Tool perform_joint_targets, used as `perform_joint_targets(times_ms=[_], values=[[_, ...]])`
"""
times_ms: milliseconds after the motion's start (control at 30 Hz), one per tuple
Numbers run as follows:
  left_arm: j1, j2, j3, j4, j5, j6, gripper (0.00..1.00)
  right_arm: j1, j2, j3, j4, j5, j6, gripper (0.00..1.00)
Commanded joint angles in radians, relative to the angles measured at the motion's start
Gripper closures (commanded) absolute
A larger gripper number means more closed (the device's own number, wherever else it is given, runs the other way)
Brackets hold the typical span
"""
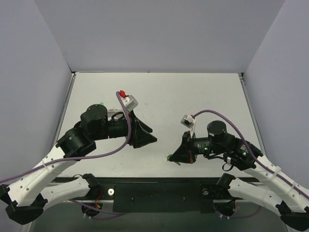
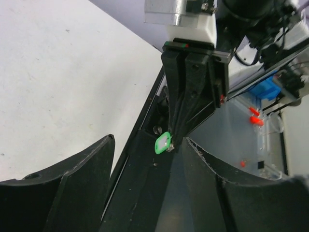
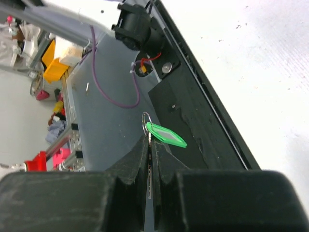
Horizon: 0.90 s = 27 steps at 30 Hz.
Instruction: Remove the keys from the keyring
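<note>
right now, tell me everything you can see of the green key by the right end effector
The green key is small and flat: a bright green, plastic-looking rim around a paler grey centre; no metal blade shows. It hangs tilted from the thin silvery keyring, which is pinched in the shut tips of the right end effector. It is in the air near the front edge of the table, and nothing but the ring seems to touch it.

White, hole-dotted arm links (image 1: 34, 181) carry black joints (image 1: 94, 117) and purple cables (image 1: 126, 113).
</note>
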Motion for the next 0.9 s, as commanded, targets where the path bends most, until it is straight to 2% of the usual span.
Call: perform_joint_targets(times_ms=[0, 133, 167, 200, 333, 400, 600, 867], values=[[0.125, -0.032, -0.044, 0.105, 0.124, -0.125, 0.32, -0.061, 0.056, -0.069, 0.249, -0.043, 0.112, 1.0], [0.196, -0.035, -0.091, 0.039, 0.112, -0.116, 0.33, -0.075, 0.14, -0.11, 0.352, -0.092, 0.151, 1.0], [0.211, -0.037, -0.102, 0.045, 0.128, -0.117, 0.4, -0.075, 0.146, -0.121, 0.426, -0.121, 0.165, 1.0], [0.217, -0.043, -0.127, 0.053, 0.135, -0.125, 0.42, -0.075, 0.157, -0.153, 0.463, -0.141, 0.195, 1.0], [0.24, -0.077, -0.201, 0.088, 0.168, -0.169, 0.43, -0.075, 0.18, -0.244, 0.813, -0.253, 0.324, 1.0], [0.254, -0.097, -0.239, 0.112, 0.196, -0.197, 0.43, -0.076, 0.2, -0.25, 0.876, -0.29, 0.35, 1.0], [0.274, -0.155, -0.334, 0.215, 0.239, -0.275, 0.43, -0.075, 0.261, -0.241, 1.008, -0.351, 0.404, 1.0], [0.297, -0.152, -0.377, 0.286, 0.262, -0.312, 0.43, -0.075, 0.363, -0.192, 1.031, -0.399, 0.412, 1.0]])
